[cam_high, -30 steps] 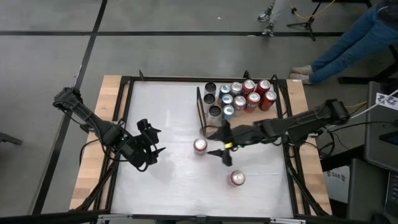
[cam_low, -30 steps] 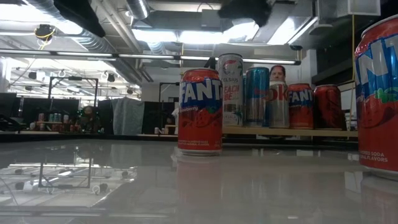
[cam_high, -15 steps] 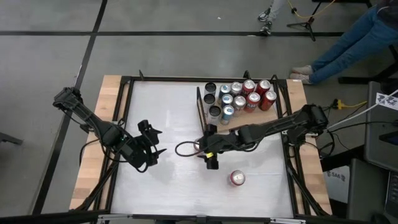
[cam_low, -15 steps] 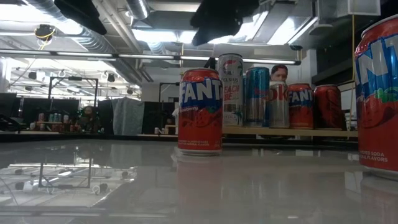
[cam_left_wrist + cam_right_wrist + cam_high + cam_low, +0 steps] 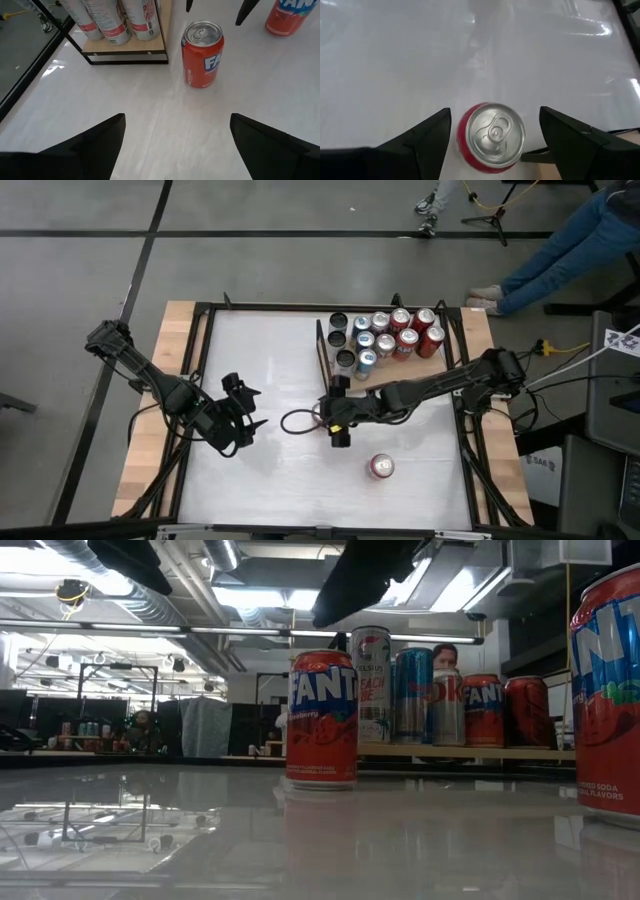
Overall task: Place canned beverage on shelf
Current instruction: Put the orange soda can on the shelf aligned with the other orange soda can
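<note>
Target can: a red soda can (image 5: 491,136) stands upright on the white surface (image 5: 260,360), near the middle and just in front of the shelf's open end. In the high view the right arm covers it. The right wrist view looks straight down on its silver top.
Right claw: the right claw (image 5: 491,132) hangs directly above this can, its two dark fingers spread wide, one on each side of the can. It holds nothing.
Step in hand: judged to be the reach for the can, lined up from above, with the grasp not yet made.
Next move: the claw likely needs to come straight down so the fingers (image 5: 420,142) pass either side of the can, close on its body, then lift it and carry it to the shelf.
Shelf: a light wooden board with a thin black frame (image 5: 447,352), at the far right part of the surface. It already carries a tight cluster of upright cans (image 5: 385,335), so free room looks scarce and placing will call for care.
Second loose can: another red can (image 5: 381,467) stands nearer the front edge, apart from the arm.
Left claw: the left claw (image 5: 243,412) waits open and empty over the left half of the surface.
</note>
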You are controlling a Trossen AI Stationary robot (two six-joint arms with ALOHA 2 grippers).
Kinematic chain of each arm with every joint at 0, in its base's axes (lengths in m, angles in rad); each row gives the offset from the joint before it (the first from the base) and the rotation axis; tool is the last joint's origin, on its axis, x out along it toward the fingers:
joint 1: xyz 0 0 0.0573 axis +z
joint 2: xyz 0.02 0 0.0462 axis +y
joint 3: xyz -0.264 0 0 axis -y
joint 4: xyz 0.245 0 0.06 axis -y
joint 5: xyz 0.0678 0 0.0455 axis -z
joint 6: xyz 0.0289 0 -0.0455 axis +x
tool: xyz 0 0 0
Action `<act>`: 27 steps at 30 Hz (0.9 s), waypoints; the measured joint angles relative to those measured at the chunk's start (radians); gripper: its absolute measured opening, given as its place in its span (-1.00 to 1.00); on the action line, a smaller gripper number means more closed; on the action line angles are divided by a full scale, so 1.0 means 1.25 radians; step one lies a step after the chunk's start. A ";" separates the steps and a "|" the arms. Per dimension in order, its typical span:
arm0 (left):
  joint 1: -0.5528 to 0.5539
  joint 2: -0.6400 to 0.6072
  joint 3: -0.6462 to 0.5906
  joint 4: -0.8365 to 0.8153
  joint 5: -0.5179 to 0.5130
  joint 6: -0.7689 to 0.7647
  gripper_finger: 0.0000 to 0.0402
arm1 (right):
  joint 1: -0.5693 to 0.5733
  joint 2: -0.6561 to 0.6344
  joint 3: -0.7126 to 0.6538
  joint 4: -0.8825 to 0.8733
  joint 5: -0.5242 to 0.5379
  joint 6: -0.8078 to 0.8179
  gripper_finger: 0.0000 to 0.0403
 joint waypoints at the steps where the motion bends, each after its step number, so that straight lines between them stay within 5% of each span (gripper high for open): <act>1: 0.000 0.000 0.000 0.000 0.000 0.000 0.75 | -0.002 0.003 0.000 -0.004 -0.004 -0.001 0.46; 27: 0.000 0.001 0.000 0.012 0.000 -0.002 0.75 | -0.052 0.064 0.000 -0.018 -0.106 0.000 0.46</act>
